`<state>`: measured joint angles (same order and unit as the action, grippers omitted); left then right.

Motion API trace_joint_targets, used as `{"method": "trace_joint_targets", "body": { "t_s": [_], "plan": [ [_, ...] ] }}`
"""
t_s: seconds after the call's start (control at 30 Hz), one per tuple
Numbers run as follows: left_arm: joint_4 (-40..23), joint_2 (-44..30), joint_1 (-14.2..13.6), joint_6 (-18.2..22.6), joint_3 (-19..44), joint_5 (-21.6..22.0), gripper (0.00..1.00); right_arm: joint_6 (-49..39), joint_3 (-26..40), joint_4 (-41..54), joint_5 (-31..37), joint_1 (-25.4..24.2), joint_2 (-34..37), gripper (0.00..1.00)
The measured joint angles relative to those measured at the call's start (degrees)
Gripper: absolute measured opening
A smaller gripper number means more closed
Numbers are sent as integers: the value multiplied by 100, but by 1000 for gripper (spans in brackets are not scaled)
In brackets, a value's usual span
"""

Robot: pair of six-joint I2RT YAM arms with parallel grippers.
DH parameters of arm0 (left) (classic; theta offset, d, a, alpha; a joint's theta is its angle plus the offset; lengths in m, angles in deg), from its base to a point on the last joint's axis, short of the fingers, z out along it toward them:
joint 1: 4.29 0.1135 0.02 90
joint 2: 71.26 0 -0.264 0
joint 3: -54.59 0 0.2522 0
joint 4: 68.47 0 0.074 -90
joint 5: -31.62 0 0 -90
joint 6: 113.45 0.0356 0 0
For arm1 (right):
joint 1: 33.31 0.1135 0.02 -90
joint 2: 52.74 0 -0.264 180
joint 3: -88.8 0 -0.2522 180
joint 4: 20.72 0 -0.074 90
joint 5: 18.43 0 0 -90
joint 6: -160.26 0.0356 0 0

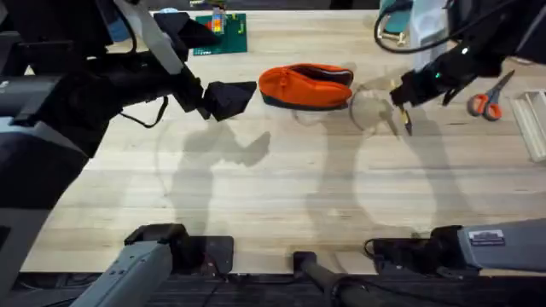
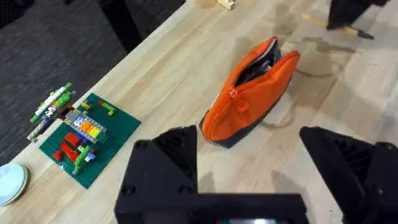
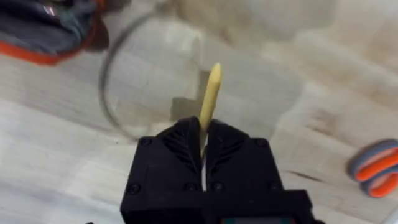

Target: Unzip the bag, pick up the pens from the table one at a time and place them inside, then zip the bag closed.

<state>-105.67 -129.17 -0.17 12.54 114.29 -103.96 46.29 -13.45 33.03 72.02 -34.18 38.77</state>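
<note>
Right end effector [image 1: 403, 109] pinches the pen [image 3: 210, 93], tip pointing down, toward the desk's [image 1: 281, 196] far right. The bag [image 1: 305, 86], unzipped, lies just beside it toward the far-edge middle, long axis along that edge. Left end effector [image 1: 229, 99] spread, flanking the bag's other end. Your right arm carries.

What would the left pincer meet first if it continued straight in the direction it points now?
Probably the bright orange fabric pouch, which lies unzipped directly ahead of the open left pincer on the light wooden table. Nothing stands between them, though height is unclear.
</note>
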Motion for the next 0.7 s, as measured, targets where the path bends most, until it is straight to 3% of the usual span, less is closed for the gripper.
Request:
{"method": "trace_joint_targets", "body": {
  "t_s": [0.37, 0.7],
  "plan": [
    [0, 0, 0, 0, 0, 1, 993, -2, 576, -599, -302, 0, -82, 33],
    [0, 0, 0, 0, 0, 2, 994, -183, 636, -1687, -2223, 0, -79, 33]
  ]
}}
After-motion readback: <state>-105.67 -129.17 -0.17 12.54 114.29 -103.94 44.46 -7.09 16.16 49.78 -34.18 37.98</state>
